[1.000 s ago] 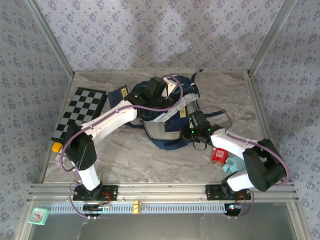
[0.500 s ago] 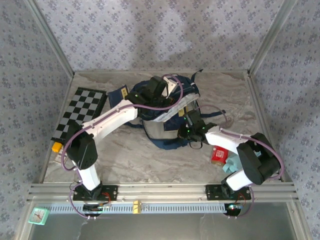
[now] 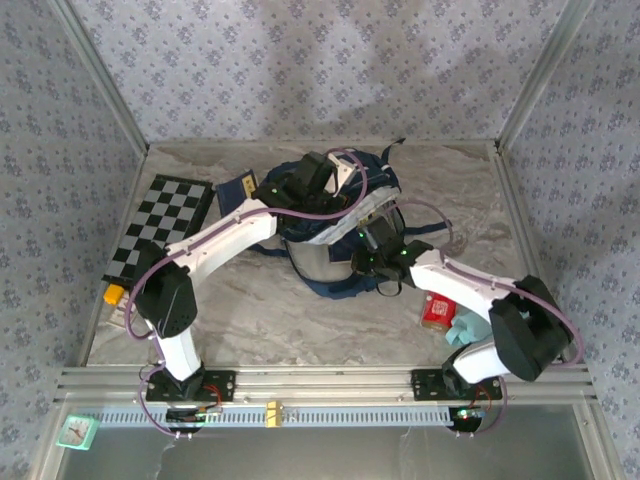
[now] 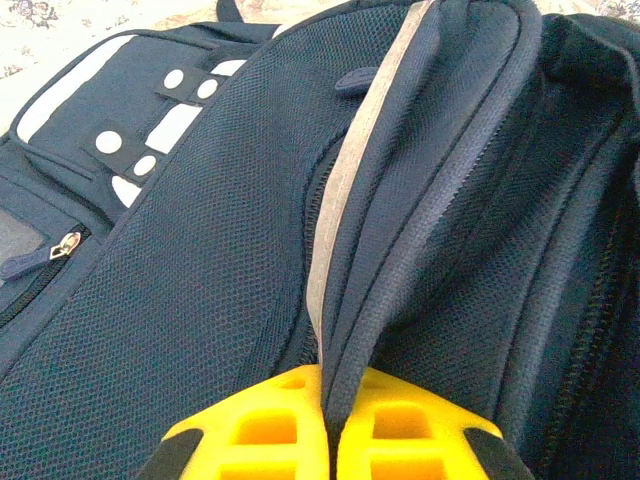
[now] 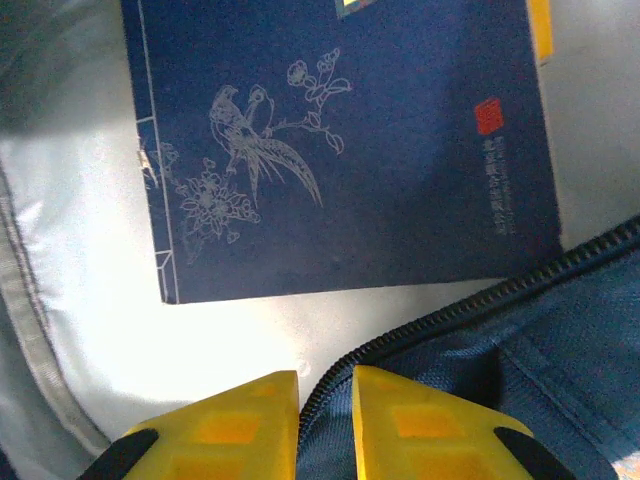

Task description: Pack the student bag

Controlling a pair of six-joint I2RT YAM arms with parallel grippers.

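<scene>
Mouth of the student bag (image 3: 378, 186), mid-worktop (image 3: 250, 305) toward the far side, faces near. Your left hand (image 4: 330, 400) clamps its far rim (image 4: 400, 200); your right hand (image 5: 325, 385) straddles the near-right zipper edge (image 5: 450, 298), fingers (image 5: 240, 410) narrowly apart, grip unclear.

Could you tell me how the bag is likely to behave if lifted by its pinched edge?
Probably floppy: the bag is soft mesh, folded between the left gripper. Likely to sag rather than lift whole, since it lies slumped on the table.
</scene>
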